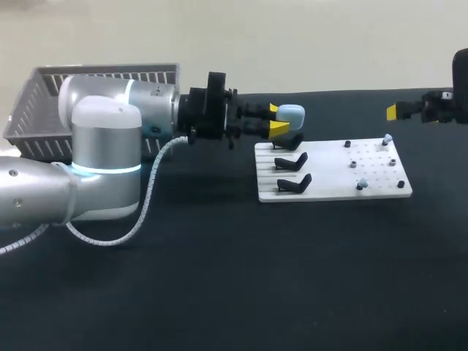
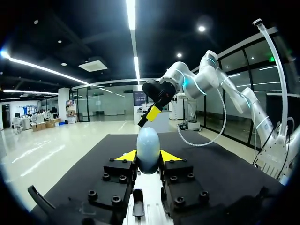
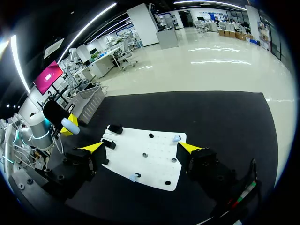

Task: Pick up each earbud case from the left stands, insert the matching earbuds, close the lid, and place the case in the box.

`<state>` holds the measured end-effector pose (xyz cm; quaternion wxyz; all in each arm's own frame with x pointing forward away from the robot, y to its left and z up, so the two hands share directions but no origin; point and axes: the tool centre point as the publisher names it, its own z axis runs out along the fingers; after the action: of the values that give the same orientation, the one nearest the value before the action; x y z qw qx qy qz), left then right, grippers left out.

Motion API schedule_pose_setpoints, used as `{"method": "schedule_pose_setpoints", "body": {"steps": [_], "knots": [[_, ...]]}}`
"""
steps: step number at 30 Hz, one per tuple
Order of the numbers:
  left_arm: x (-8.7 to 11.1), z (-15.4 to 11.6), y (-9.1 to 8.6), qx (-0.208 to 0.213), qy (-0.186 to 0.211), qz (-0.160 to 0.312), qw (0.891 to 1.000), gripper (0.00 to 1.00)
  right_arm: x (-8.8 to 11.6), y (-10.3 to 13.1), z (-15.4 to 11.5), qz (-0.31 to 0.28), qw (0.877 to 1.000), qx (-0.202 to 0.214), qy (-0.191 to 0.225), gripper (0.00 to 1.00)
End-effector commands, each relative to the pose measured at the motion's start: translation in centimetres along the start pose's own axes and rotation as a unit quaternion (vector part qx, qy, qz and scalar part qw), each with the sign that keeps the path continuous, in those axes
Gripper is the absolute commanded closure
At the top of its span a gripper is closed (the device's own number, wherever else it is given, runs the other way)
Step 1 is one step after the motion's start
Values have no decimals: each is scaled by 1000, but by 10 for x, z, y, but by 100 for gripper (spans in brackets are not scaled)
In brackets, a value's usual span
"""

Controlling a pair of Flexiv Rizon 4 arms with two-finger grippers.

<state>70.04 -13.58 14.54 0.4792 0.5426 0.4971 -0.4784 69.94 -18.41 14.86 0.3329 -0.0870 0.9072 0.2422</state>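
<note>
Left gripper [image 1: 276, 119] clamped on pale-blue egg-shaped earbud case [image 1: 292, 115], held clear of black stands [image 1: 291, 162], prob for loading buds; right gripper [image 3: 140, 147] wide open, empty.

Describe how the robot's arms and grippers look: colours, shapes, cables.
Both the left arm and right arm are rounded silver-white tubes with glowing light-blue joint rings. A ribbed grey cable hangs from the left arm. The left gripper and right gripper are black, their fingers tipped in bright yellow.
</note>
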Motion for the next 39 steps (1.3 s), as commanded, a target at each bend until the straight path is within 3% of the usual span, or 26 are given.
{"method": "schedule_pose_setpoints", "body": {"steps": [1,11,27,39], "knots": [[6,6,2,-3,-2,0,1000,100,0,0,-1,0,1000,1,0,0],[8,6,5,20,0,12,1000,100,0,0,-1,0,1000,1,0,0],[8,6,5,20,0,12,1000,100,1,1,0,-4,1000,4,-2,0],[8,6,5,20,0,12,1000,100,29,44,-28,-28,999,20,-19,0]]}}
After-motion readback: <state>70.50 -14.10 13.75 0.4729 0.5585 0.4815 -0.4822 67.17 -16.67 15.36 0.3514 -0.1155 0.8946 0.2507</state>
